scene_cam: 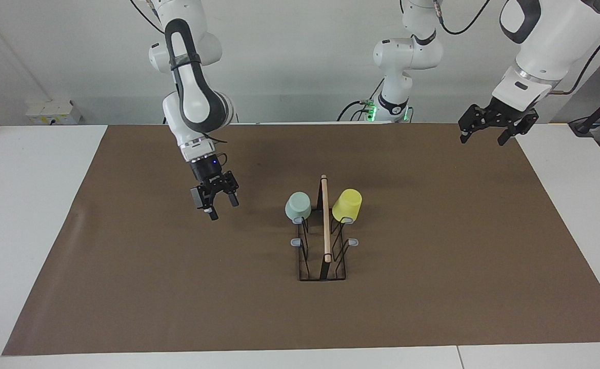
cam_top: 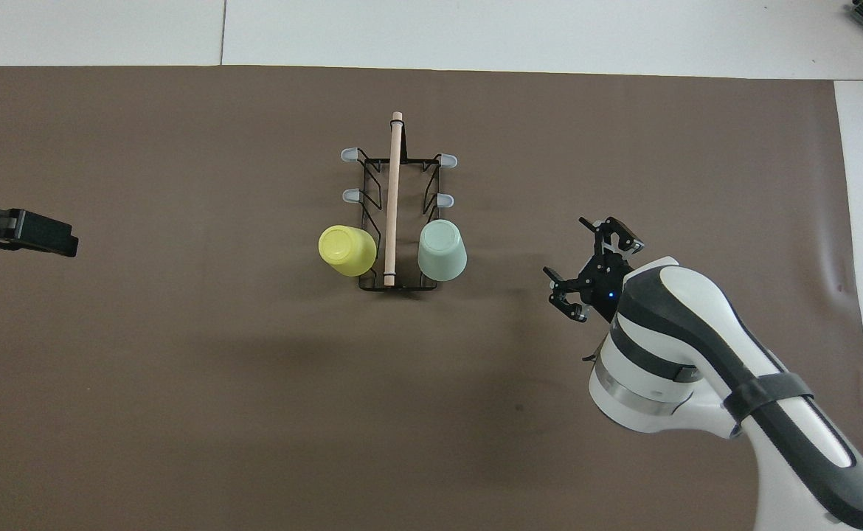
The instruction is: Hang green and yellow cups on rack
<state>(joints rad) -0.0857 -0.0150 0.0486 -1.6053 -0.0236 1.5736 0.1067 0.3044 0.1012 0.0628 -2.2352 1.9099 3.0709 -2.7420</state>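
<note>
Cups hang on the rack, apart from the right end effector (wide, empty).

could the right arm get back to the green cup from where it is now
Probably yes: the right gripper hangs open and empty over bare mat beside the rack, with nothing between it and the green cup.

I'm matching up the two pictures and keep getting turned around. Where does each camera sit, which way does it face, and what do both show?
Facing view: high across the table, looking back at the robots; both arms enter from the top, the left tool at the mat's corner, the right tool above bare mat.
Overhead view: high above the robots' end, looking forward and steeply down; the right arm enters from the bottom, the left tool shows only at the edge.
Shared: the rack holding the green cup and yellow cup, mirrored between views.
</note>
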